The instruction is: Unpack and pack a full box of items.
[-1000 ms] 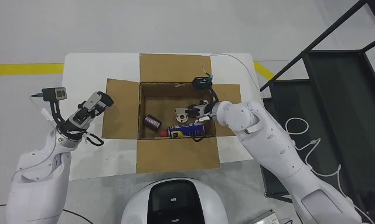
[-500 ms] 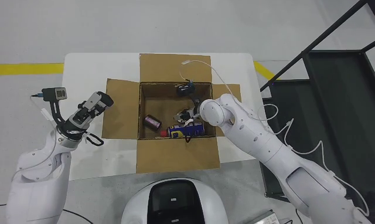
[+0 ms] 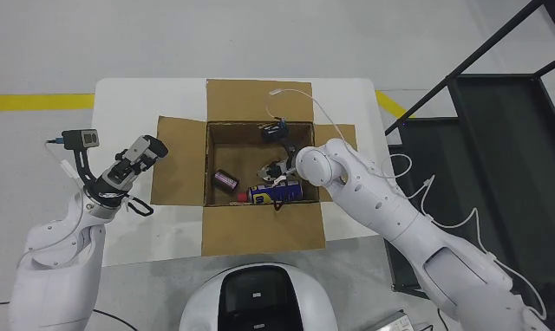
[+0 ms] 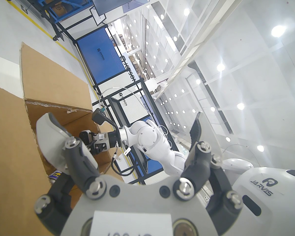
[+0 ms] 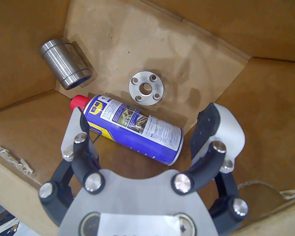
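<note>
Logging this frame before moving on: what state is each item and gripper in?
Box: open, flaps folded out.
Spray can: on its side in the box, cap on.
Metal cylinder: on its side.
Metal disc: lying flat.
Right gripper: open, over the spray can.
Left gripper: open, empty.

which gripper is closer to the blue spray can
Right. The right gripper hovers open over the spray can inside the box; the left gripper sits outside it, by a side flap.

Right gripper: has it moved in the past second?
Yes. The right gripper shifted left across the cardboard box, away from its right wall, toward the spray can.
</note>
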Controlling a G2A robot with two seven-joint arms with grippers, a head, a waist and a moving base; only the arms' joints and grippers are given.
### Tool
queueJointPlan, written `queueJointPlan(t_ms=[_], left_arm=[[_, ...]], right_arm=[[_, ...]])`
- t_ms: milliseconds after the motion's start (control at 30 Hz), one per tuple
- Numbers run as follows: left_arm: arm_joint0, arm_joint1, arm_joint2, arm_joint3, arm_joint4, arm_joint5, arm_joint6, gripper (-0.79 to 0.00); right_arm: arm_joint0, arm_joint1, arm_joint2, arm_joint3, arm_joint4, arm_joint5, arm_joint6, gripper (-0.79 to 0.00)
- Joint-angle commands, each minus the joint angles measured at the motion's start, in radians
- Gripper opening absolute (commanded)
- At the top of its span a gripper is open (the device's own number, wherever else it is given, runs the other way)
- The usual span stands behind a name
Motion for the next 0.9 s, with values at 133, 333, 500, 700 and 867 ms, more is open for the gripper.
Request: queueJointPlan(t_ms=[133, 333, 500, 700, 867], left_arm=[[0.0, 0.0, 0.0, 0.0, 0.0, 0.0, 0.0, 0.0], [0.0, 0.0, 0.0, 0.0, 0.0, 0.0, 0.0, 0.0], [0.0, 0.0, 0.0, 0.0, 0.0, 0.0, 0.0, 0.0], [0.0, 0.0, 0.0, 0.0, 0.0, 0.0, 0.0, 0.0], [0.0, 0.0, 0.0, 0.0, 0.0, 0.0, 0.0, 0.0]], right_arm=[[0.008, -0.013, -0.023, 0.037, -0.002, -0.065, -0.018, 0.0], [0.055, -0.051, -0.076, 0.135, 0.024, -0.113, -0.035, 0.0], [0.095, -0.09, -0.121, 0.23, 0.048, -0.146, -0.061, 0.0], [0.133, -0.13, -0.169, 0.326, 0.039, -0.168, -0.069, 0.0], [0.151, -0.156, -0.191, 0.384, 0.026, -0.168, -0.08, 0.0]])
